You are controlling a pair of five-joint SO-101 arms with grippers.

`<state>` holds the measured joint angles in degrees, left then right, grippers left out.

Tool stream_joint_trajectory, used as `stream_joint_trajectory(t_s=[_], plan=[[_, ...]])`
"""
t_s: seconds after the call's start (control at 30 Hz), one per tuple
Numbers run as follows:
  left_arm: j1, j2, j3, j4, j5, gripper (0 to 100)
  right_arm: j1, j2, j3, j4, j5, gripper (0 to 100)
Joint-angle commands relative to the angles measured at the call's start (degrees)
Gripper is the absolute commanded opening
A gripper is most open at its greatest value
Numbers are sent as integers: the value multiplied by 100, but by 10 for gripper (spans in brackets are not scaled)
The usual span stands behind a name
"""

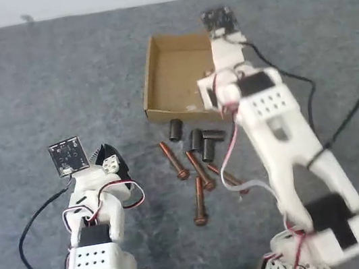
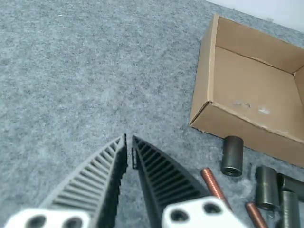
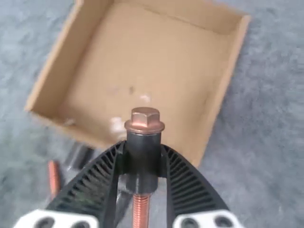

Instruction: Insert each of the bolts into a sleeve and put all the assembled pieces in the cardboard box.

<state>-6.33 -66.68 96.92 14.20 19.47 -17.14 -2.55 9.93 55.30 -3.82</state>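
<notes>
Spreading under everything is a grey carpeted desk [image 1: 54, 79], with the 2 white arms rising from its near edge. The right arm [image 1: 283, 138] stretches far forward, and its wrist hangs over the right-hand part of the cardboard box [image 1: 173, 74]. The left arm [image 1: 100, 256] is folded low on the left, well apart from the box. The box is open-topped and shallow, lies at the far middle of the desk, and shows a bare floor in all 3 views.

The right gripper [image 3: 142, 146] has its fingers [image 3: 185, 185] clamped on the assembled piece [image 3: 141, 156], a dark sleeve with a copper bolt pushed through it. The hexagonal head sits on the sleeve's upper end and the threaded shank sticks out below. In the right wrist view the piece is seen against the box's floor, just inside the wall nearest the loose parts.

The left gripper [image 2: 129, 138] points at bare carpet, its fingers clenched with only a thin slit between them and nothing in it.

Just in front of the box, between the 2 arms, lie the loose parts. There are 4 copper bolts [image 1: 200, 171] fanned out on the carpet, 1 of them partly under the right arm's cables. Closer to the box are 4 dark sleeves [image 1: 176, 129]: 1 beside the box wall and 3 bunched together
</notes>
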Motion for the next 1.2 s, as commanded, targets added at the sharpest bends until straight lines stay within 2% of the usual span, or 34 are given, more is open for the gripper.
stream_joint_trajectory(t_s=[0.0, 0.57, 0.7, 0.93, 1.03, 1.17], plan=[[-26, -18, -66, 18, -44, 9, 365, 497, -1046, 13, -62, 6], [-26, -18, -66, 9, -44, 9, 549, 3538, -3226, -400, -105, 6], [-26, -18, -66, 9, -44, 9, 708, 3969, -3859, -426, -615, 6], [-26, -18, -66, 9, -44, 9, 655, 4189, -4009, -321, -316, 8], [-26, -18, -66, 9, -44, 9, 629, 4040, -4009, -286, -316, 79], [-26, -18, -66, 9, -44, 9, 497, 3697, -4009, 374, -316, 205]])
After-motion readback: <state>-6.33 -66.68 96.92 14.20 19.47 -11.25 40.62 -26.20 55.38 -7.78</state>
